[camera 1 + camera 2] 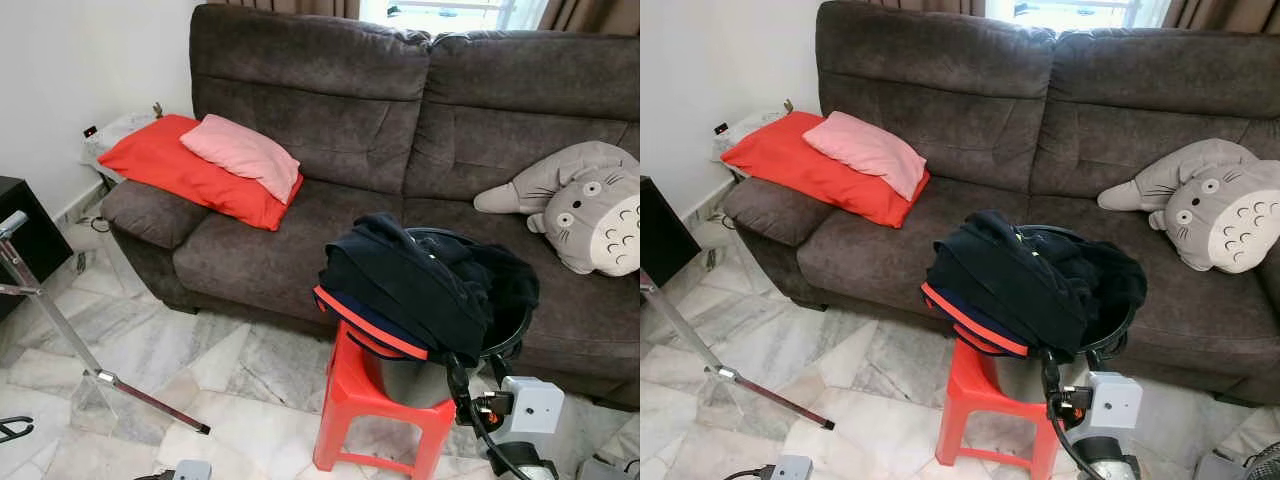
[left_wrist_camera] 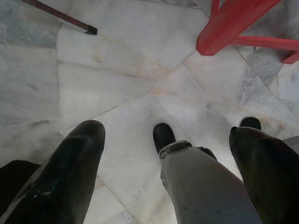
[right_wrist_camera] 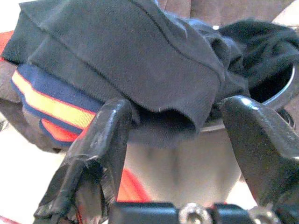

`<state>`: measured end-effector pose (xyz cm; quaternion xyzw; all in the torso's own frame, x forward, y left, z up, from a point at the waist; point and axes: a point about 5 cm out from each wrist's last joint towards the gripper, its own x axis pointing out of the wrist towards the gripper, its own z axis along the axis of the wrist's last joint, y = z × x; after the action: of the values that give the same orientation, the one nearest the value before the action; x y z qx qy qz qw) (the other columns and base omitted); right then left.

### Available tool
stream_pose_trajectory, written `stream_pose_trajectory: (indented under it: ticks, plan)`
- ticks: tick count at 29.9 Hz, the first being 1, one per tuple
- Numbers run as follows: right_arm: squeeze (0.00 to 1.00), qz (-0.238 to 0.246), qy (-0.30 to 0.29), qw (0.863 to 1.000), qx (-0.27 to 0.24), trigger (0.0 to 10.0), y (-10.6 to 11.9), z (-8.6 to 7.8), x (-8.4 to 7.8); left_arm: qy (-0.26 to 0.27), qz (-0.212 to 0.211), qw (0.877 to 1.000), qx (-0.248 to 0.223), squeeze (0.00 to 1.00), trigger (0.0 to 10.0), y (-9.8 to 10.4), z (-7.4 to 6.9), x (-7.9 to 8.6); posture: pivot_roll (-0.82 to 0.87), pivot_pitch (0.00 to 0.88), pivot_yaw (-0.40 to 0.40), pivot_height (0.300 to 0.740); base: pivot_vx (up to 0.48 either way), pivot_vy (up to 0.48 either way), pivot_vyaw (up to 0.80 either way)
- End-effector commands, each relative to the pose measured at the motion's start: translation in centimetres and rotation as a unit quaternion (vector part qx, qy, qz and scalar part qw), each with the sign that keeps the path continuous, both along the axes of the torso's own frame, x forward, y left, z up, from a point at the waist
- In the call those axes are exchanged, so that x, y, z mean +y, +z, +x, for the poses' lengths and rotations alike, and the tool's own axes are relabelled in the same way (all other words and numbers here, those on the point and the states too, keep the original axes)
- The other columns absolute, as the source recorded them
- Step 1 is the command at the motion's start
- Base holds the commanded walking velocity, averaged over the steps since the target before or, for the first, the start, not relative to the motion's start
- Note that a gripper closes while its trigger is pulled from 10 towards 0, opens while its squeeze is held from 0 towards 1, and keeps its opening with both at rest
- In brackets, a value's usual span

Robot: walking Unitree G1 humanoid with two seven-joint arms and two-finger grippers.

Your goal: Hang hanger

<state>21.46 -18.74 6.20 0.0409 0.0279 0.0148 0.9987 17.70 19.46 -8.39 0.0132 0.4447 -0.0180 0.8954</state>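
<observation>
A pile of dark clothes [image 1: 410,280], one piece with red and orange stripes, spills over a grey bucket [image 1: 400,385] that stands on a red stool [image 1: 350,400] in front of the sofa. My right gripper [image 1: 478,372] is raised at the bucket's front rim. It is open, and in the right wrist view its fingers [image 3: 100,140] flank the hanging edge of the dark garment [image 3: 140,60] without closing on it. My left gripper [image 2: 166,133] hangs low and open over the marble floor, holding nothing.
A metal rack leg [image 1: 60,330] slants across the floor at left. Behind stands a brown sofa [image 1: 330,100] with a red pillow [image 1: 170,165], a pink pillow [image 1: 240,150] and a grey plush toy [image 1: 590,205]. A black cabinet [image 1: 25,235] is far left.
</observation>
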Motion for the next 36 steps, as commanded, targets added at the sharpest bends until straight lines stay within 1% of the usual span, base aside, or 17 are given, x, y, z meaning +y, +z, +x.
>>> stream_pose_trajectory:
  ticks: [1, 2, 6, 16, 20, 22, 26, 31, 36]
  plan:
    - [0.0, 0.007, 0.014, 1.0, 0.012, 10.0, -0.1, -0.4, 0.3, -0.003, 0.005, 1.0, 0.015, 0.0, 10.0, -0.3, -0.8, 0.2, -0.11, 0.049, 0.027, 0.74, 0.0, 0.0, 0.0]
    - [0.0, 0.005, 0.018, 1.0, 0.014, 10.0, -0.1, -0.4, 0.4, -0.005, 0.005, 1.0, 0.016, 0.0, 10.0, -0.3, -0.8, 0.2, -0.1, 0.047, 0.026, 0.74, 0.0, 0.0, 0.0]
    - [0.0, 0.002, -0.013, 1.0, 0.023, 10.0, -0.4, -0.4, -0.2, -0.005, 0.005, 1.0, 0.015, 0.0, 10.0, -0.3, -0.7, 0.2, -0.1, 0.047, 0.025, 0.74, 0.0, 0.0, 0.0]
    - [0.0, -0.006, -0.018, 0.999, 0.032, 10.0, -0.5, 0.3, -0.6, -0.003, 0.005, 1.0, 0.014, 0.0, 10.0, -0.3, -0.6, 0.2, -0.1, 0.04, 0.025, 0.74, 0.0, 0.0, 0.0]
    - [0.0, -0.02, -0.03, 0.998, 0.047, 10.0, -0.9, 0.5, -1.1, -0.003, 0.005, 1.0, 0.015, 0.0, 10.0, -0.3, -0.6, 0.2, -0.09, 0.038, 0.024, 0.74, 0.0, 0.0, 0.0]
    - [0.0, -0.027, -0.048, 0.997, 0.055, 10.0, -1.1, 0.6, -1.8, -0.001, 0.006, 1.0, 0.014, 0.0, 10.0, -0.3, -0.6, 0.3, -0.09, 0.038, 0.023, 0.74, 0.0, 0.0, 0.0]
    - [0.0, -0.038, -0.063, 0.995, 0.066, 10.0, -1.3, 0.7, -2.2, -0.003, 0.004, 1.0, 0.014, 0.0, 10.0, -0.3, -0.6, 0.3, -0.09, 0.036, 0.024, 0.74, 0.0, 0.0, 0.0]
    - [0.0, -0.032, -0.066, 0.995, 0.061, 10.0, -1.2, 0.9, -2.0, -0.007, 0.003, 1.0, 0.014, 0.0, 10.0, -0.3, -0.7, 0.2, -0.09, 0.036, 0.025, 0.74, 0.0, 0.0, 0.0]
    - [0.0, -0.037, -0.061, 0.996, 0.061, 10.0, -1.3, 1.2, -1.8, -0.012, 0.003, 1.0, 0.015, 0.0, 10.0, -0.3, -0.7, 0.1, -0.09, 0.036, 0.024, 0.74, 0.0, 0.0, 0.0]
